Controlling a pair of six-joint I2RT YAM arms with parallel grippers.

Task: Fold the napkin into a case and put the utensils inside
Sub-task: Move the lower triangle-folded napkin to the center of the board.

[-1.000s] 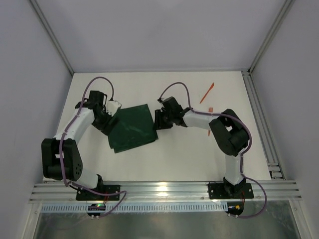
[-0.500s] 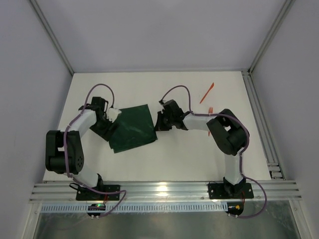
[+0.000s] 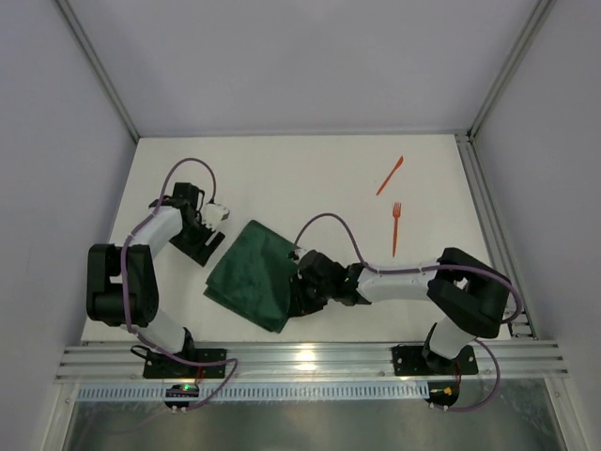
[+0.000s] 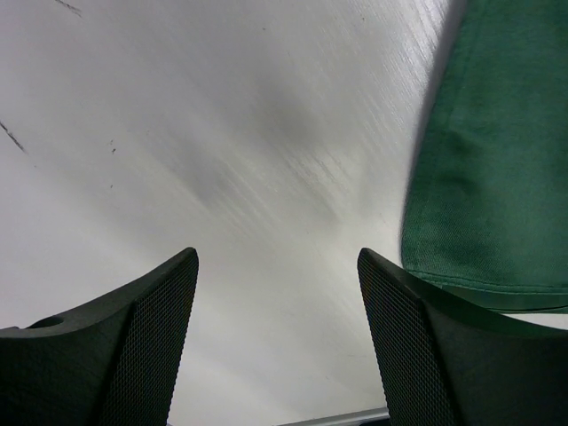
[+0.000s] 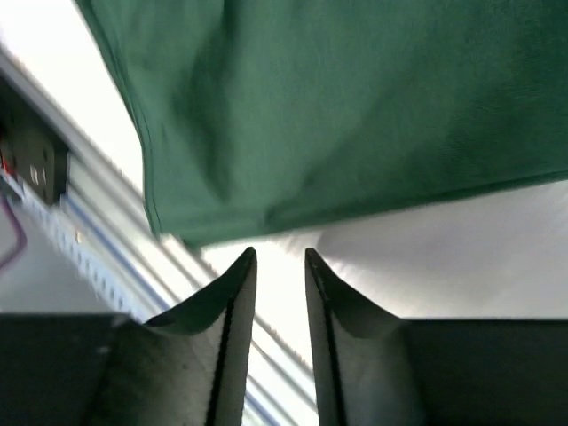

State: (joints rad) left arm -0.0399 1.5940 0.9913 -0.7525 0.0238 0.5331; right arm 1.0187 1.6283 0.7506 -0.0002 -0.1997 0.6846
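Note:
The dark green napkin (image 3: 252, 286) lies folded over, a slanted layered shape near the table's front. It also shows in the left wrist view (image 4: 497, 169) and the right wrist view (image 5: 355, 106). My right gripper (image 3: 299, 291) is low at its right edge; its jaws (image 5: 280, 257) stand a narrow gap apart, with bare table between them and the cloth just beyond the tips. My left gripper (image 3: 203, 242) is open wide and empty (image 4: 277, 266), the napkin's edge to its right. The orange knife (image 3: 390, 176) and fork (image 3: 395, 228) lie at the back right.
The aluminium rail (image 3: 300, 357) runs along the front edge, close to the napkin's near corner; it also shows in the right wrist view (image 5: 98, 240). White enclosure walls stand at the left, back and right. A rail (image 3: 493, 235) runs along the right side.
My right gripper swept from the napkin's upper right edge down toward the front, and the cloth came with it and now lies folded and nearer the rail. The left arm barely moved.

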